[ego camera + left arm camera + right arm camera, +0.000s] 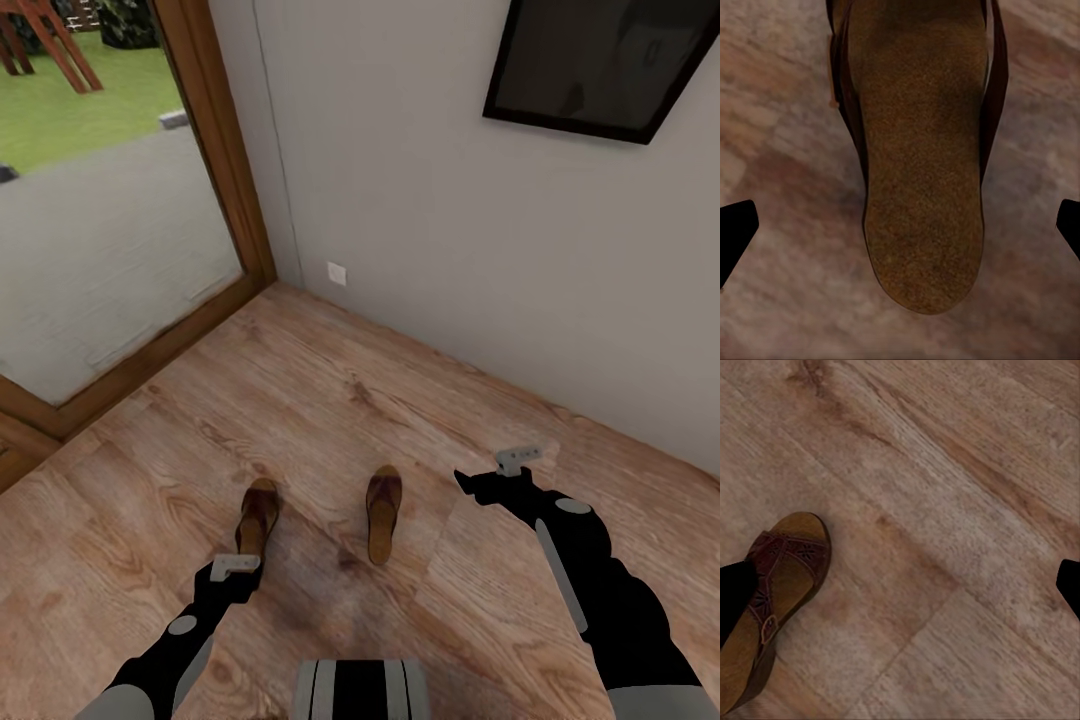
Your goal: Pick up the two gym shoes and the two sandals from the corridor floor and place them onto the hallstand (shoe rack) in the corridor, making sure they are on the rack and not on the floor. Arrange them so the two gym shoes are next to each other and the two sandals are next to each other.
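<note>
We note 2 dark brown sandals [258, 515] with tan footbeds; the right one [772, 600] carries cut-out floral straps. The floor [330, 400] is light brown with grain and knots. Both arms are black; the wall [450, 200] is pale grey.

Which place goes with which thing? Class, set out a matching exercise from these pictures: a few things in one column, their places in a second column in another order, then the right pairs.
Things:
1. left sandal
2. right sandal
3. picture frame
4. wall socket

Places:
A. low on the wall near the corner
B. on the floor, just ahead of the left gripper
C. high on the wall
D. on the floor, between the two grippers

Pairs: 1-B, 2-D, 3-C, 4-A

The right gripper hovers open over bare wood floor.
</note>
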